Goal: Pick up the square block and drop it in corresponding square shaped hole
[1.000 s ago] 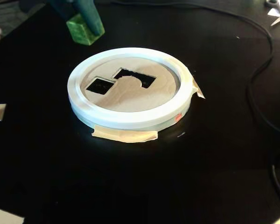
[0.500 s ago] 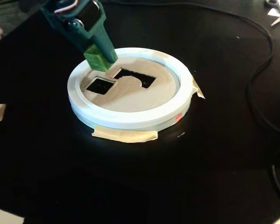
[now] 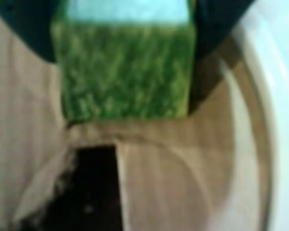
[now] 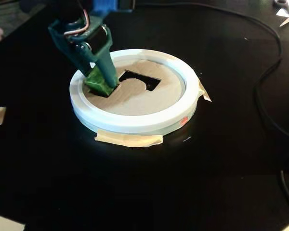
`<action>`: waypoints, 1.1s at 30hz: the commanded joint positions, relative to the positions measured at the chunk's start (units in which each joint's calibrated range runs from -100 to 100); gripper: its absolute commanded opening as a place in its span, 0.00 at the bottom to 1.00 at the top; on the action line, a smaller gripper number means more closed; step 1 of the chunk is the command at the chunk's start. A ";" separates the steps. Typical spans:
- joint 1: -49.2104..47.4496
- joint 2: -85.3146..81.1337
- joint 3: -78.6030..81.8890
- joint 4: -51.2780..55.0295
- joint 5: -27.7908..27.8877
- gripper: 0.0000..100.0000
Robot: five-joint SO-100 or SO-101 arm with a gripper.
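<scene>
Black desk (image 4: 135, 183), cables at right. Tan cardboard disc (image 4: 144, 98) in white ring (image 4: 135, 122). Jaws clamped on small mottled green cube (image 4: 99, 83), low over small dark square cutout (image 4: 97, 92). Placement step; next likely releasing cube.

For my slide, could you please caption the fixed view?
Pincer lowers green block at the disc's square hole.

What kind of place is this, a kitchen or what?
Not a kitchen; probably a hobby or workshop desk. A black table holds a taped-down white ring with a cardboard disc, loose cables, and a small robot's fingers holding a green block.
</scene>
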State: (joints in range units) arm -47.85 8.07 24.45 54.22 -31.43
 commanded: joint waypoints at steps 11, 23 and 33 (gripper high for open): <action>-2.09 -0.77 -0.41 -0.18 -0.20 0.83; -7.83 -6.77 -0.50 -0.08 -0.39 0.84; -7.20 -13.31 -1.23 0.62 0.24 0.84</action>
State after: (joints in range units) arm -55.64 1.47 24.55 54.22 -31.43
